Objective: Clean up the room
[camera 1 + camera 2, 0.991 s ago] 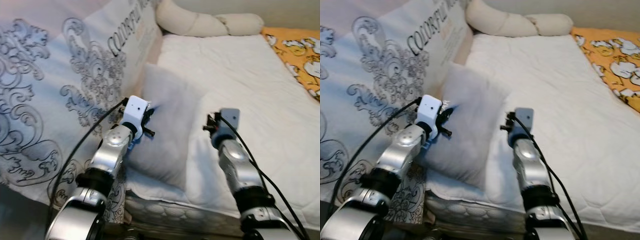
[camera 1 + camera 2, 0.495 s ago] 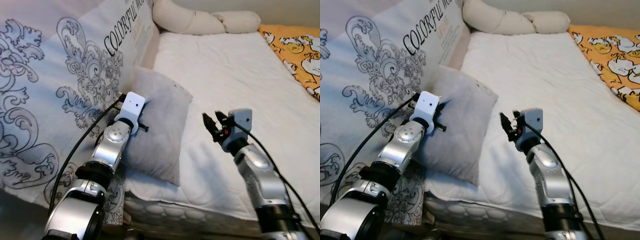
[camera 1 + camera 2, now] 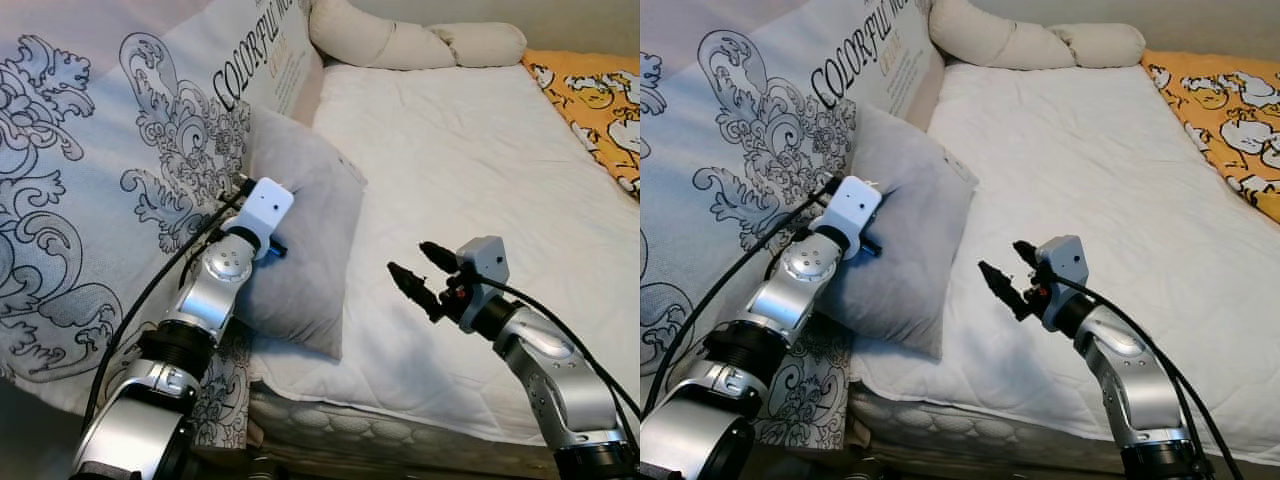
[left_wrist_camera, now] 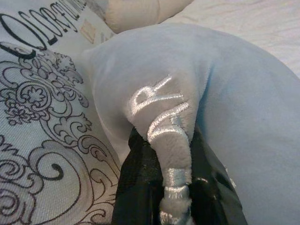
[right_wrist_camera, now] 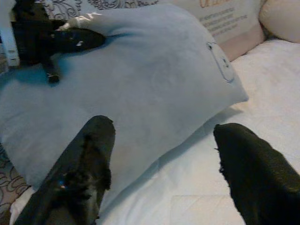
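A grey plush pillow (image 3: 305,235) leans against a large white cushion with black scroll print (image 3: 120,170) at the left edge of the white bed (image 3: 480,170). My left gripper (image 4: 176,197) is shut on a fold of the pillow's edge, pinched between its black fingers (image 4: 136,187). My right gripper (image 3: 415,270) hovers open over the mattress to the right of the pillow, its fingers (image 5: 89,164) spread and pointing at the pillow (image 5: 154,89) without touching it.
A long cream bolster (image 3: 410,40) lies across the head of the bed. An orange patterned blanket (image 3: 600,100) covers the far right side. The quilted mattress edge (image 3: 380,430) runs along the front.
The right gripper let go of the pillow, pulled back to the right and up, and opened wide. The left gripper pulled the pillow further left against the printed cushion.
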Motion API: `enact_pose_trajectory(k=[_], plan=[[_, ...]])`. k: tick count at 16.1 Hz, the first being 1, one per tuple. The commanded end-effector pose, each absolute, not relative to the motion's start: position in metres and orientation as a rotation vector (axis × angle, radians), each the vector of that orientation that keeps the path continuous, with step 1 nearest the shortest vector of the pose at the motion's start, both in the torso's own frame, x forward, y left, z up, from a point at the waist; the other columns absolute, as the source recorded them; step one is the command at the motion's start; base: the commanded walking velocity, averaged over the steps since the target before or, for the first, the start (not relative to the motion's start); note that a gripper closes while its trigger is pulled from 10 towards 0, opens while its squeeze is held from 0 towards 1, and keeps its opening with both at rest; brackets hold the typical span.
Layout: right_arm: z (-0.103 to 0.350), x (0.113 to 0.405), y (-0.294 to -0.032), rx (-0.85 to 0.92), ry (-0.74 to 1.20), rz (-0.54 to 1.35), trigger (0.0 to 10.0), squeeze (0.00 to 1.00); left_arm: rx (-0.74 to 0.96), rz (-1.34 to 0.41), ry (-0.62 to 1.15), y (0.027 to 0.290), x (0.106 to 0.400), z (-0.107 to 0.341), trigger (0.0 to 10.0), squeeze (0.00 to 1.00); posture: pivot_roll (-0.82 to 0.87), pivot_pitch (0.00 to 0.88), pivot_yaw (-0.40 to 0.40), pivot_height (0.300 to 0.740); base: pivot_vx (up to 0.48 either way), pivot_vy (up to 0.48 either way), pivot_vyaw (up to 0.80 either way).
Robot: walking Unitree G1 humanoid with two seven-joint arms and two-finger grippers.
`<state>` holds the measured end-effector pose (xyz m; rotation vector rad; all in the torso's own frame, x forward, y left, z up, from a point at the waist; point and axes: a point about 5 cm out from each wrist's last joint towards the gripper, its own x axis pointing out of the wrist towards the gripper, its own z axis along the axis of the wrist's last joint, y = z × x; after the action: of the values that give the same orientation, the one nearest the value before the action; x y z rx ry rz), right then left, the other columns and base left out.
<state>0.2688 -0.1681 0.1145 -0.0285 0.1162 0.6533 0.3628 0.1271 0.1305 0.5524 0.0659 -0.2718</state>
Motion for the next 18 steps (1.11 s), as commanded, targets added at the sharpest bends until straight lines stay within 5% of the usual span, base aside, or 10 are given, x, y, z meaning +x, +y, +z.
enact_pose_trajectory(k=[1, 5, 6, 7, 11, 17, 18], plan=[[0.113, 0.266, -0.165, -0.036, 0.126, 0.671, 10.0, 1.0, 0.594, -0.261, -0.012, 0.126, 0.366, 0.149, 10.0, 0.0, -0.01, 0.0, 0.048, 0.74, 0.0, 0.0, 0.0], [0.113, 0.262, -0.163, 0.043, 0.126, 0.668, 10.0, 1.0, 0.614, -0.339, 0.026, 0.123, 0.365, 0.146, 10.0, 0.0, -0.01, 0.0, 0.046, 0.74, 0.0, 0.0, 0.0], [0.114, 0.262, -0.16, 0.085, 0.123, 0.675, 10.0, 1.0, 0.621, -0.357, 0.032, 0.124, 0.365, 0.147, 10.0, 0.22, -0.01, 0.0, 0.048, 0.74, 0.0, 0.0, 0.0], [0.115, 0.261, -0.158, 0.09, 0.12, 0.691, 10.0, 1.0, 0.613, -0.346, 0.029, 0.127, 0.367, 0.15, 10.0, 1.0, -0.01, 0.0, 0.052, 0.74, 0.0, 0.0, 0.0], [0.112, 0.261, -0.156, 0.114, 0.127, 0.645, 10.0, 1.0, 0.609, -0.348, -0.054, 0.13, 0.368, 0.17, 10.0, 1.0, -0.01, 0.0, 0.06, 0.74, 0.0, 0.0, 0.0], [0.126, 0.263, -0.155, 0.131, 0.017, 0.459, 10.0, 1.0, 0.244, -0.414, -0.188, 0.12, 0.345, 0.202, 10.0, 1.0, -0.01, 0.0, 0.065, 0.74, 0.0, 0.0, 0.0], [0.126, 0.262, -0.154, 0.121, 0.014, 0.443, 10.0, 1.0, 0.258, -0.409, -0.194, 0.12, 0.343, 0.2, 10.0, 0.67, -0.01, 0.0, 0.06, 0.74, 0.0, 0.0, 0.0]])
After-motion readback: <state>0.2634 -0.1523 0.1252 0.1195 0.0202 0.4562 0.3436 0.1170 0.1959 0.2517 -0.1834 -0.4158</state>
